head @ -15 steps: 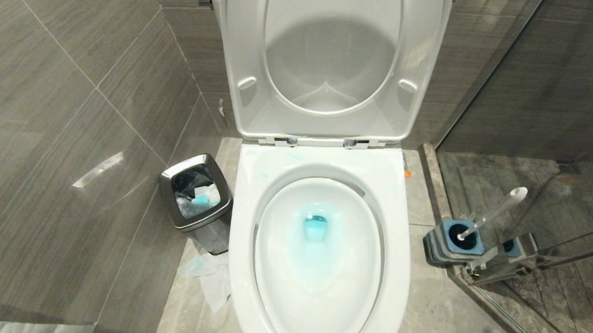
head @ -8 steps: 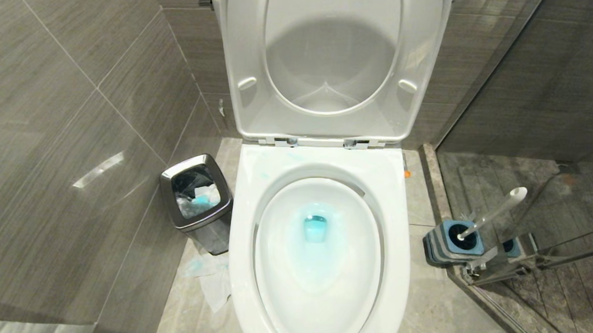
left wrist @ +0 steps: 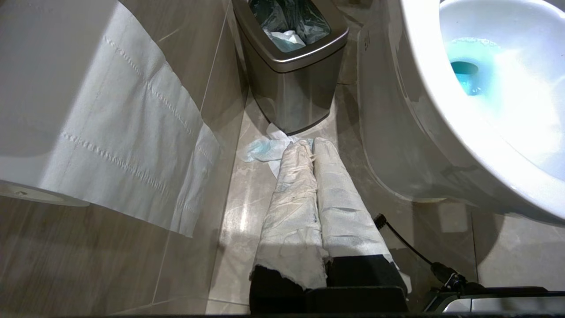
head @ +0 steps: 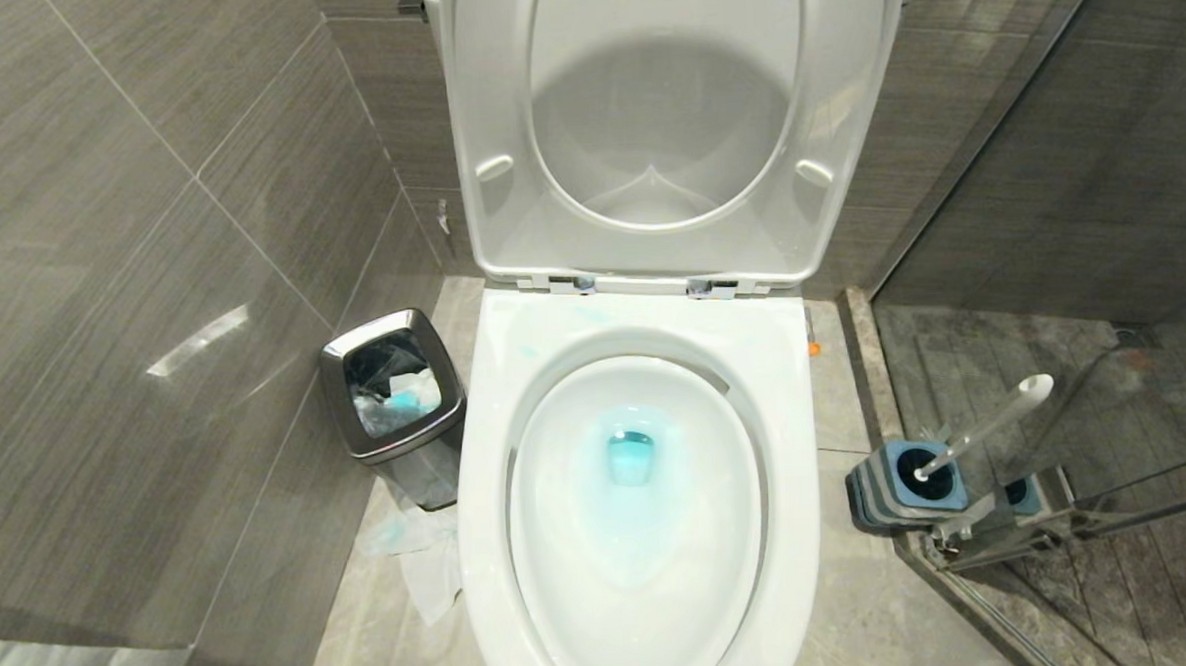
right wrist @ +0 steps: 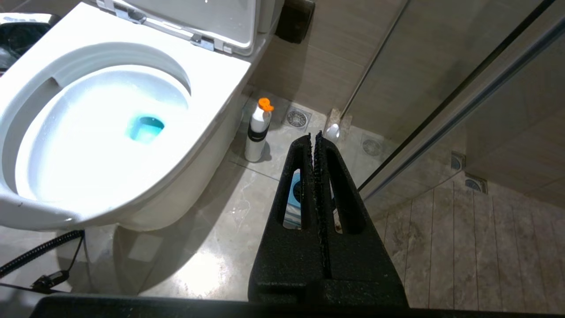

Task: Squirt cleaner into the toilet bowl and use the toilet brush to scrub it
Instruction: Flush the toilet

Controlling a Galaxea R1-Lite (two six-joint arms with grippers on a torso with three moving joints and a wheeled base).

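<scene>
Grey tiled walls (head: 149,242) stand around the toilet bowl (head: 641,511) in the head view. Its seat and lid (head: 664,120) are tipped up against the back. Blue cleaner (head: 631,458) sits in the water at the bottom of the bowl, with pale blue smears around it. A small steel bin (head: 394,402) stands just beside the bowl on the robot's left, and some paper (head: 418,561) lies on the floor in front of the bin. On the other side of the bowl, the toilet brush (head: 987,424) stands in its blue-topped holder (head: 905,485), next to a glass wall (head: 1080,252). Its white handle leans away from the bowl. No hand shows in this view.

From the left wrist view, the left hand (left wrist: 312,148) is low by the floor, beside the bowl (left wrist: 423,101). Its two fingers (left wrist: 293,203) are wrapped in white cloth and pressed together, holding nothing. The tips point at the bin (left wrist: 291,66) and the paper (left wrist: 265,148). A strip of toilet paper (left wrist: 123,128) hangs on the wall nearby.

From the right wrist view, the right hand (right wrist: 314,138) is above the floor, beside the bowl (right wrist: 110,132). Its black fingers (right wrist: 300,198) are pressed together, holding nothing. A bit of the blue holder (right wrist: 295,194) shows through a gap in the fingers, below the hand and not touching it. A white bottle with an orange cap (right wrist: 259,130) stands on the floor close to the bowl.
</scene>
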